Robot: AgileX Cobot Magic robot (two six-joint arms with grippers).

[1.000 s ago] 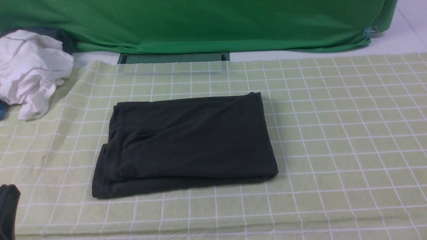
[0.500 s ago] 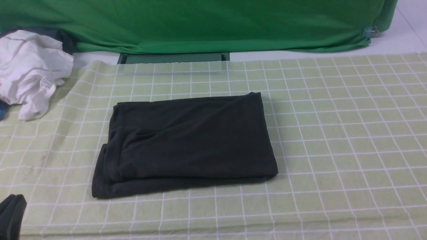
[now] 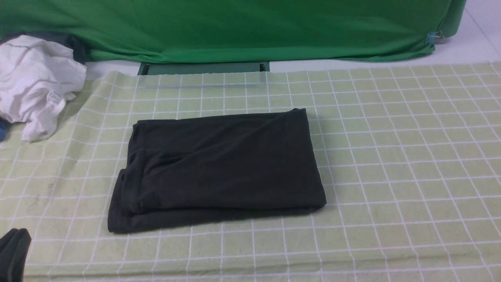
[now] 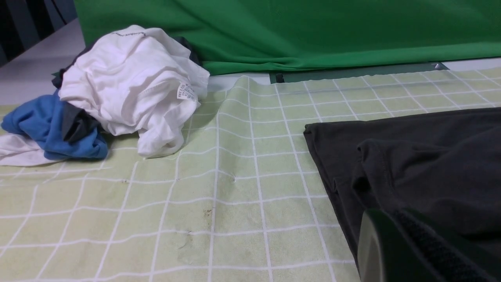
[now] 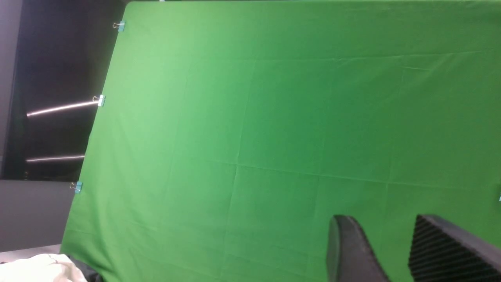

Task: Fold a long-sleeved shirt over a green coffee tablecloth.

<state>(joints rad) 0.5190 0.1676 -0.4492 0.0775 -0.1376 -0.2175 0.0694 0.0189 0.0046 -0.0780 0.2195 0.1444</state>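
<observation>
Folded long-sleeved shirt (image 3: 217,168) lies on green coffee tablecloth (image 3: 391,156); left gripper (image 4: 395,243) fingers pressed together, right gripper (image 5: 391,250) fingers spread, empty; folding looks finished, only retreat likely left.

this looks like a robot data-recording studio or lab set, not a home. a plain vivid green fabric backdrop (image 3: 242,27) hangs behind the work surface and is pinned to its frame with small blue binder clips (image 5: 101,100), as on a filming stage. the table is dressed with a pale checked tablecloth (image 3: 411,156) laid flat as a staged surface. a heap of spare garments, a white one (image 4: 137,86) and a blue one (image 4: 47,129), sits dumped at one corner like props. beyond the backdrop's edge the room is dark, with strip lights (image 5: 58,109) glowing.
</observation>
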